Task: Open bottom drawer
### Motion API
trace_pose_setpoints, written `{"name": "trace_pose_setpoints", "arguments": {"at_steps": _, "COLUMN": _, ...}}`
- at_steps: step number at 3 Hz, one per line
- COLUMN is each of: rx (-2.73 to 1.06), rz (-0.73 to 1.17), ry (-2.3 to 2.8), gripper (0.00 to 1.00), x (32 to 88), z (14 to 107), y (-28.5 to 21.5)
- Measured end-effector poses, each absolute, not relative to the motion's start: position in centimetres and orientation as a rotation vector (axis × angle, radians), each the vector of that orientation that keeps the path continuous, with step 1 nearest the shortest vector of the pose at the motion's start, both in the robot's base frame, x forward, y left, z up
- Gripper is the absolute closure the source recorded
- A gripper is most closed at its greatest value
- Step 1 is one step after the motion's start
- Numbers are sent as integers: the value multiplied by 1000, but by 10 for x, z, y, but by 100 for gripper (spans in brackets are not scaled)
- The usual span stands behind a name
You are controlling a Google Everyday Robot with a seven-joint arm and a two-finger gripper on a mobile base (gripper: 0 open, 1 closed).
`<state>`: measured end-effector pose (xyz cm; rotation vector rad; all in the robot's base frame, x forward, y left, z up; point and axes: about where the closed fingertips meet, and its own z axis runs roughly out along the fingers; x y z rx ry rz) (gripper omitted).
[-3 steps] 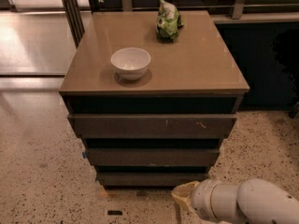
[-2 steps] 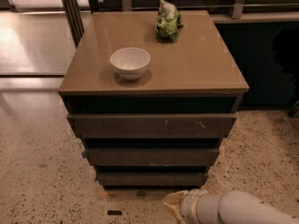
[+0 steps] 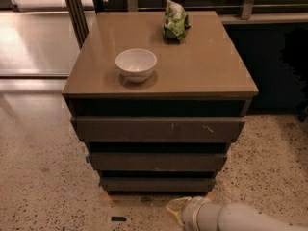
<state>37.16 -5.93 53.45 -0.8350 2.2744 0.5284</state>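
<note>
The gripper (image 3: 177, 210), grip state indiscernible, has shifted toward 9 o'clock and now sits at 6 o'clock below the bottom drawer (image 3: 158, 184), which remains shut: approach under way, apparently no contact yet.

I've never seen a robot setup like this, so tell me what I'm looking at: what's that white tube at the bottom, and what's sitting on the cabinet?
There is a single camera view, looking down from above and in front at a small cabinet with three drawers. Where the camera is mounted isn't known. The white tube at the lower edge is the robot's arm. The yellowish piece at its end is its tool, the part that grasps. It sits low by the floor, just in front of the bottom drawer, the narrowest-looking front, which looks closed. I see nothing held in the tool. On the cabinet's top sit a white bowl and a green bag, apart from each other.
</note>
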Motion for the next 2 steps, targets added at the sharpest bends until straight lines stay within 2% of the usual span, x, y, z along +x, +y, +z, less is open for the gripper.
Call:
{"name": "trace_pose_setpoints", "arguments": {"at_steps": 1, "rx": -751, "rz": 573, "ry": 2361, "gripper": 100, "x": 347, "z": 491, "y": -53}}
{"name": "trace_pose_setpoints", "arguments": {"at_steps": 2, "rx": -641, "rz": 535, "ry": 2400, "gripper": 100, "x": 350, "z": 445, "y": -59}}
